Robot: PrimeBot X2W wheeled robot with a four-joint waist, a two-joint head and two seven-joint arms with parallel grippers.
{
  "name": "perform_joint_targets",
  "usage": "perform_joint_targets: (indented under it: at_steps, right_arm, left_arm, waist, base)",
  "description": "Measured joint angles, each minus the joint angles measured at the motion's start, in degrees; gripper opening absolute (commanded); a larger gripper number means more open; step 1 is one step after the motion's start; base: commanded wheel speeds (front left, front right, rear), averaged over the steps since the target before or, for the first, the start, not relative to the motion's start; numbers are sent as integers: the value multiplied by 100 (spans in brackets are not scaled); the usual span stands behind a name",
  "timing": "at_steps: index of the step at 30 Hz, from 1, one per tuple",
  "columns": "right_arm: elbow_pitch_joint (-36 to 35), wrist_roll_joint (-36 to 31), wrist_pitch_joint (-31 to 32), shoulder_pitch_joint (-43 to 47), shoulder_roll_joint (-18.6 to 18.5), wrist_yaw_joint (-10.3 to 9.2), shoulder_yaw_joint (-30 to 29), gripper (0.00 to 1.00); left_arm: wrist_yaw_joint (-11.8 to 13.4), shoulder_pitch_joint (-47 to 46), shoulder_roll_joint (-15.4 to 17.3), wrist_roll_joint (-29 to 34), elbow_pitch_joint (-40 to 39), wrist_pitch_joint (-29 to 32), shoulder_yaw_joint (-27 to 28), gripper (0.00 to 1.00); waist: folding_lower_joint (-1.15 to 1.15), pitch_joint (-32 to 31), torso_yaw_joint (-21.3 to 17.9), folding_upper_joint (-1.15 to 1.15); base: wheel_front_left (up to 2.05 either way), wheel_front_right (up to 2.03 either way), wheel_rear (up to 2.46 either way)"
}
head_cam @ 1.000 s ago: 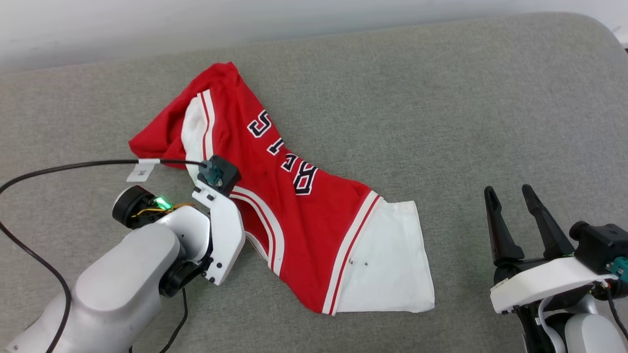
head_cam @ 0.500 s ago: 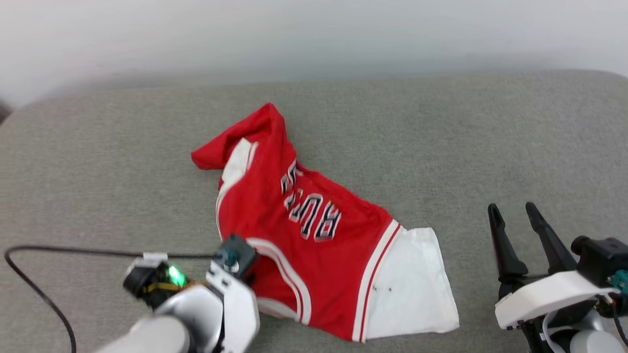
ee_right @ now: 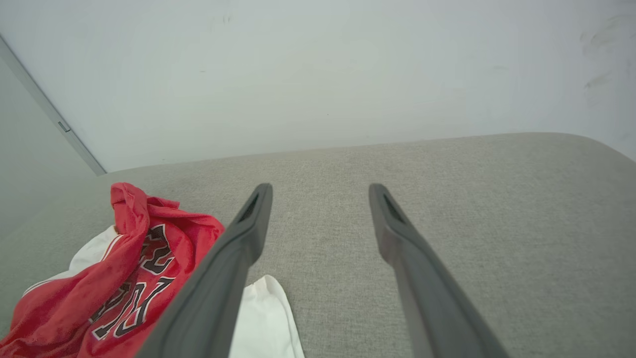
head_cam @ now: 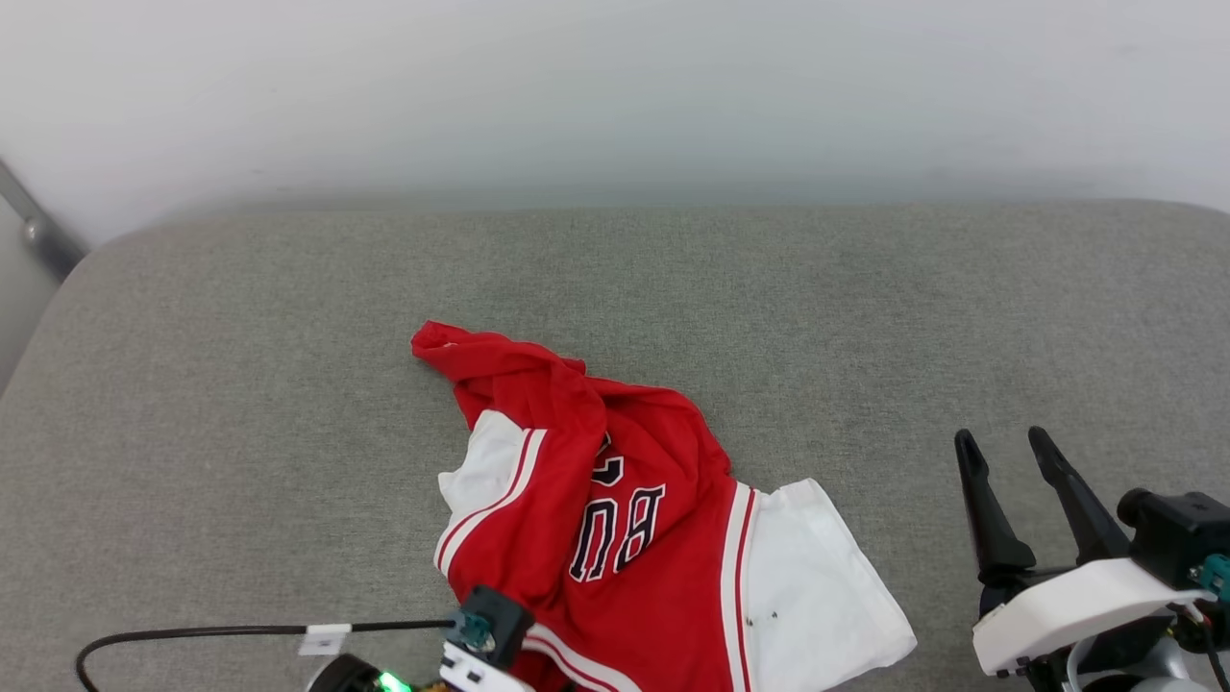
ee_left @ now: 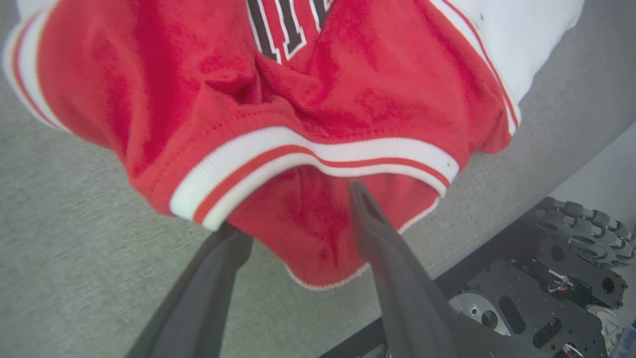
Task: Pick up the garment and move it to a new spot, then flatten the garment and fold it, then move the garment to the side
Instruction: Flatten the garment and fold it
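So my left claw (ee_left: 294, 208) just popped open and dropped the striped hem of the garment (head_cam: 625, 500), which now sits bunched at the near edge of the grey counter (head_cam: 288, 384), so flattening's next I reckon, right claw (head_cam: 1001, 437) wide open, empty

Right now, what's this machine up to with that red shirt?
A two-armed robot is working on a red jersey that lies crumpled on a grey padded surface. Its left end effector is at the shirt's striped edge nearest the robot, fingers apart with fabric between them, so it doesn't look clamped on anything. The right end effector waits open off to the side, clear of the cloth. The jersey isn't flattened or folded yet.
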Motion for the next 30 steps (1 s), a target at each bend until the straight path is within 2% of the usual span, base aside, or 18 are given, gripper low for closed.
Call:
perform_joint_targets:
  at_steps: [6,13,17,21,24,30]
  right_arm:
    - [-70,-24,76,135,0,-1,-83,100]
    - [-152,-56,162,205,0,-1,-89,100]
    - [-214,-54,165,208,0,-1,-71,100]
    - [-282,-46,164,160,0,0,-32,100]
    - [-310,-47,166,47,0,0,12,100]
    - [-279,-42,100,-187,0,-1,54,100]
  left_arm:
    - [200,-33,-37,96,-219,-555,316,100]
    - [494,-81,204,86,-695,-893,804,100]
    - [543,-211,278,-25,-604,-1074,1135,100]
    - [300,-522,355,-124,-188,-1053,1265,100]
    - [-38,-858,375,-198,209,-823,1224,100]
    - [-762,-1598,453,-94,1066,27,806,100]
  waist:
    - [0,-137,65,0]
    - [0,-306,134,0]
    - [0,-269,111,0]
    - [0,-110,57,0]
    - [1,83,-17,0]
    - [1,548,-220,0]
  base:
    - [0,0,0]
    - [0,0,0]
    - [0,0,0]
    - [0,0,0]
    - [0,0,0]
    - [0,0,0]
